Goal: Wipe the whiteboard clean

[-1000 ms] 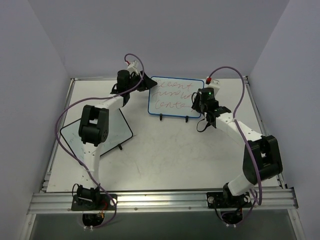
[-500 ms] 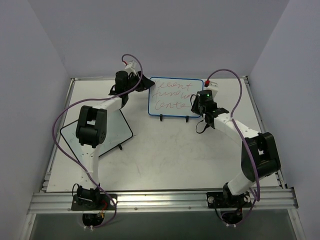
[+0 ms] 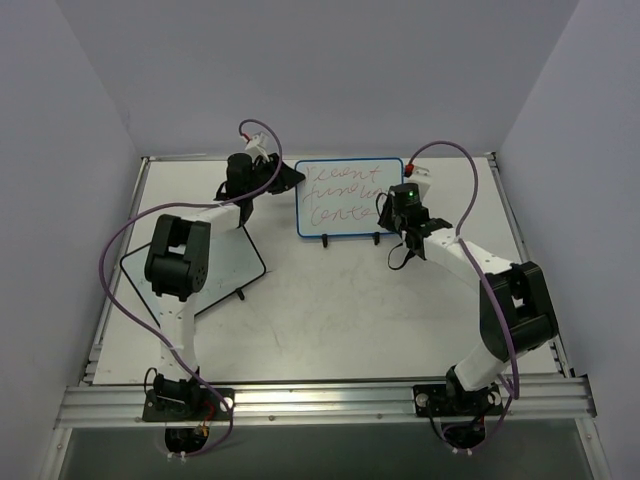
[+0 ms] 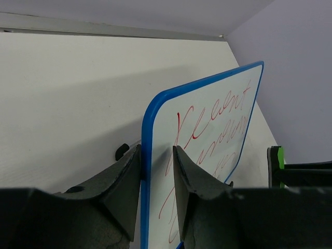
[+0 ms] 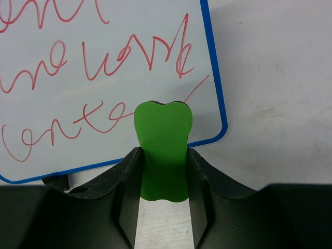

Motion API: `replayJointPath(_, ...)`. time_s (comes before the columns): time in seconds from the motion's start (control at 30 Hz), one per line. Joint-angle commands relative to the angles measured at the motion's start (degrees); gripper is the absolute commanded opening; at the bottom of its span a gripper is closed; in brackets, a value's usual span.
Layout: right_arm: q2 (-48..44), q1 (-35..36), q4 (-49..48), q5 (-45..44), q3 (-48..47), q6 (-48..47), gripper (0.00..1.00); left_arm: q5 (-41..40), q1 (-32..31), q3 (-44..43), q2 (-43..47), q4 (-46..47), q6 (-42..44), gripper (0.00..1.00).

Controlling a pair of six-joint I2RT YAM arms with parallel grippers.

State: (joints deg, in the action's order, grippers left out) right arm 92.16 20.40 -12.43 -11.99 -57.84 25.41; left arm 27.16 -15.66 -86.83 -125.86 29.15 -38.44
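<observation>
Since a second ago both arms have slid a bit left, and the whiteboard (image 3: 350,197) went along with them; it's standing upright on its feet at the far middle of the table (image 3: 330,310). Left gripper (image 4: 155,155) is pinching the board's left blue edge. Right gripper (image 5: 163,161) is clamped on a green eraser (image 5: 163,124) whose tip sits at the red writing in the lower right corner.

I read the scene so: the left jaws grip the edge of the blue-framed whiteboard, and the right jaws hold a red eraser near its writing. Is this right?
Not quite. The right wrist view shows that the eraser is green, not red. The rest stands: the left jaws grip the whiteboard edge, and the right jaws hold the eraser near its writing.
</observation>
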Motion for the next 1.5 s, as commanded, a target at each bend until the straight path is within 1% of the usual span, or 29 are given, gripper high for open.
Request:
replayJointPath(0.0, 1.70, 0.51, -1.81, -2.43, -0.25, -0.18, 0.13, 0.97, -0.34, 1.13, 4.05, 6.01, -0.50, 0.38)
replayJointPath(0.13, 3.64, 0.95, -2.25, -3.39, -1.92, -0.80, 0.12, 1.14, -0.34, 2.45, 5.01, 6.19, 0.20, 0.37)
replayJointPath(0.4, 9.35, 1.57, -4.45, -5.76, -7.45, -2.12, 0.10, 1.41, -0.34, 2.45, 5.45, 4.69, 1.78, 0.33)
replayJointPath(0.57, 11.37, 1.92, -9.54, -9.27, -8.34, -2.12, 0.09, 1.67, -0.34, 2.36, 5.28, 4.60, 1.96, 0.30)
replayJointPath(0.9, 12.08, 2.01, -17.01, -17.01, -5.00, -1.68, 0.06, 2.29, -0.34, 1.75, 4.05, 4.78, 1.43, 0.24)
replayJointPath(0.93, 11.73, 2.01, -18.93, -17.36, -4.21, -1.85, 0.06, 2.46, -0.34, 1.84, 3.87, 4.95, 1.35, 0.24)
replayJointPath(1.03, 11.81, 2.01, -21.40, -18.07, -2.19, -2.12, 0.06, 2.55, -0.34, 2.01, 3.52, 5.22, 1.26, 0.22)
replayJointPath(1.2, 13.40, 2.62, -23.69, -18.42, -1.40, -2.90, 0.04, 2.55, -0.34, 2.36, 3.52, 5.48, 1.17, 0.22)
replayJointPath(1.47, 16.12, 6.83, -25.98, -18.77, -2.36, -3.70, 0.03, 2.55, -0.34, 2.98, 3.96, 5.57, 1.34, 0.20)
